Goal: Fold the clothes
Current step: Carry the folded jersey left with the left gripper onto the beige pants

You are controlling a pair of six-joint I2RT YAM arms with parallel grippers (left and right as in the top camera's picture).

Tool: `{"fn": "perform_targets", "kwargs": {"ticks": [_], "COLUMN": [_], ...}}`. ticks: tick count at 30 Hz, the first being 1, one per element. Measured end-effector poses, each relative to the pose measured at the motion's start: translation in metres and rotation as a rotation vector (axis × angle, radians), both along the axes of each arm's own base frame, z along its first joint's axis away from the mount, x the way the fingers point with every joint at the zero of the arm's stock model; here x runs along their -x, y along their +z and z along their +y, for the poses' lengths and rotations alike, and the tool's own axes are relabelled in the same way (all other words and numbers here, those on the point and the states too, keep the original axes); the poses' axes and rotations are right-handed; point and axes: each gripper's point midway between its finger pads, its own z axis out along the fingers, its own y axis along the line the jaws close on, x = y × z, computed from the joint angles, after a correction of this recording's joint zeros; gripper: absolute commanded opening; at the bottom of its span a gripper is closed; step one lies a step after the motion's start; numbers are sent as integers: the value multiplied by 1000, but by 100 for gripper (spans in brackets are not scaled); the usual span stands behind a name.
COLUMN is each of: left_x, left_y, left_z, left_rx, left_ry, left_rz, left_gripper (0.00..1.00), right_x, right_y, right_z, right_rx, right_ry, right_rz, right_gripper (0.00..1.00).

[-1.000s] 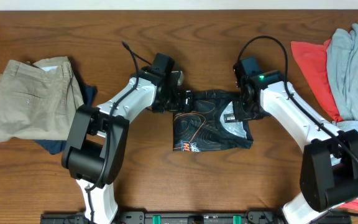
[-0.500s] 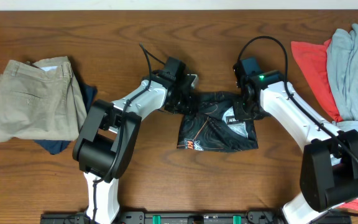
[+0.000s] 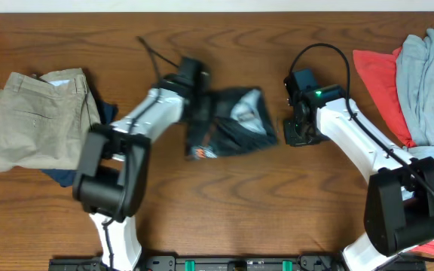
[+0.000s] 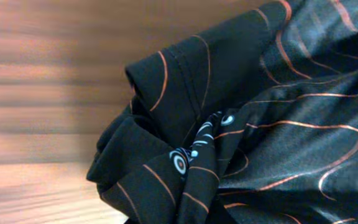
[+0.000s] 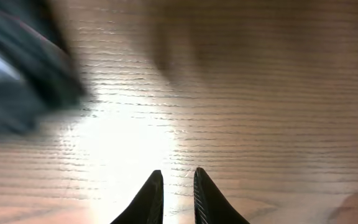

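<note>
The black jersey [image 3: 236,120] with thin orange lines lies bunched on the table, left of centre. My left gripper [image 3: 197,119] is at its left edge, shut on a gathered fold. In the left wrist view the crumpled jersey [image 4: 229,124] fills the middle and right of the frame and hides the fingers. My right gripper [image 3: 296,135] stands just right of the jersey, apart from it. In the right wrist view the right gripper [image 5: 178,177] shows only a narrow gap with bare wood between its fingers. The jersey [image 5: 17,81] is a dark blur at the left there.
Folded khaki trousers [image 3: 40,120] lie on a navy garment [image 3: 108,113] at the far left. A red garment [image 3: 379,75] and a grey one [image 3: 428,75] are heaped at the right edge. A black cable [image 3: 330,56] loops over the right arm.
My left gripper has shut on the jersey's left edge and dragged it left and away, out from my right gripper. The right arm has stayed where it was.
</note>
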Motion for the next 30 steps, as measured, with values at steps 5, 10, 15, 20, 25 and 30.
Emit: {"fn": "perform_targets", "kwargs": {"ticks": [5,10,15,20,25,30], "left_x": [-29,-43,-34,-7,21,48], "left_y": [49,105,120,117,113,110], "left_z": [83,161,239,309,358,394], "left_rx": [-112,-188,-245,-277,-288,-259], "left_ry": [198,361,517,671,799,940], "left_rz": [-150,-310,-333,-291,-251,-226], "left_gripper": [6,6,6,6,6,6], "right_x": [0,0,0,0,0,0], "right_y": [0,0,0,0,0,0], "right_z": [-7,-9,-9,-9,-9,-9], "right_rx": [3,3,4,4,4,4], "right_ry": [-20,-26,-26,-26,-26,-26], "right_rz": [5,7,10,10,10,10], "right_gripper": [16,16,16,17,17,17]}}
